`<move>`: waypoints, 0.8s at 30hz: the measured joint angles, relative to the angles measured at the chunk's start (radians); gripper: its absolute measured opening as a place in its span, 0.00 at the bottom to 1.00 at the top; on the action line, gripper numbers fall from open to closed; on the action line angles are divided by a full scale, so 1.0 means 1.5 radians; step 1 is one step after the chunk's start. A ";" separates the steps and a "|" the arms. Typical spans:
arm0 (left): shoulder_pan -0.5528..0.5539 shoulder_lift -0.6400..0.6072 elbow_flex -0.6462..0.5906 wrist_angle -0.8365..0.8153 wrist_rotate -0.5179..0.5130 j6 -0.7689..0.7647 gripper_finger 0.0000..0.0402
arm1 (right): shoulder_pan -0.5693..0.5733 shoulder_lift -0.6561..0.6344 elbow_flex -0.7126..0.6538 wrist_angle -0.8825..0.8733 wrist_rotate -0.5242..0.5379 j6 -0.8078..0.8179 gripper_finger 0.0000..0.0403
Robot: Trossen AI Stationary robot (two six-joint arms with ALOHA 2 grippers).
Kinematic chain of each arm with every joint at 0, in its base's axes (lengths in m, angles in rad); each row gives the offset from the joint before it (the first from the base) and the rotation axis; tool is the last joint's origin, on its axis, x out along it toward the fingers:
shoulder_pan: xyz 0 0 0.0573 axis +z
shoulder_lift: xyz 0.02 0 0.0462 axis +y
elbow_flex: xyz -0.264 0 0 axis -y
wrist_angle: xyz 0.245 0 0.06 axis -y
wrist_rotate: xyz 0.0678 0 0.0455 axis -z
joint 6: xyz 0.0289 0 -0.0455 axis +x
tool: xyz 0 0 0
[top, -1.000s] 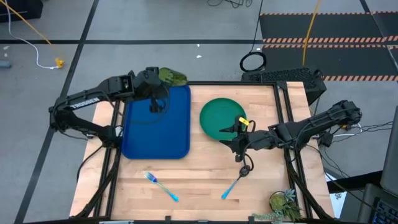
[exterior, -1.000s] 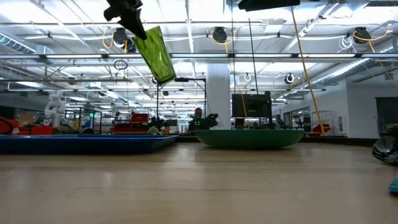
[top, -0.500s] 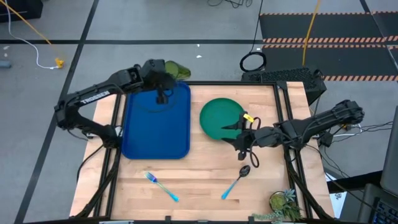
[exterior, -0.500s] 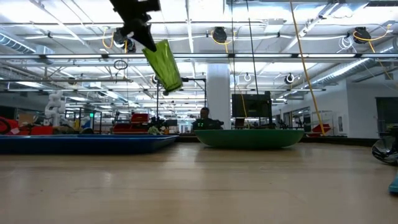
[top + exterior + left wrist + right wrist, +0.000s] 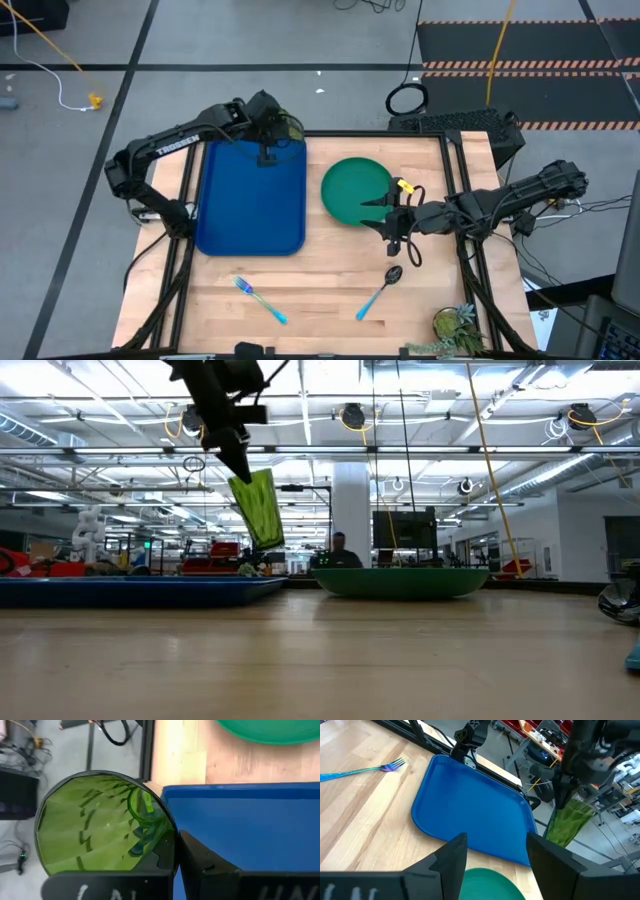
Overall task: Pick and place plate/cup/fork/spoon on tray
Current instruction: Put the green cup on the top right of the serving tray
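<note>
My left gripper is shut on the olive-green cup, held in the air over the far right corner of the blue tray; the cup also shows in the high view. My right gripper is open, level, high over the right part of the teal plate, which lies flat on the table right of the tray. The plate's rim shows between the gripper's fingers; they do not touch it. The fork and the spoon lie flat near the table's near edge. My left gripper holds the cup by its rim, at the mouth, with one finger inside the cup and one finger outside. The fingers come from above, slanting down. The cup hangs below them, tilted, mouth up, clear of the tray.
A small potted plant stands at the table's near right corner. The spoon's bowl shows at the right of the low view. Bare wood lies between the tray's near edge and the two utensils.
My left gripper has carried the cup toward the table's right, to the tray's far right corner, and down. The cup has turned from steeply slanted to nearer upright and stays clear of the tray.
</note>
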 joint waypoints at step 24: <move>0.040 0.097 0.000 -0.014 0.052 0.025 0.03 | 0.000 0.000 0.000 0.000 -0.001 -0.001 0.49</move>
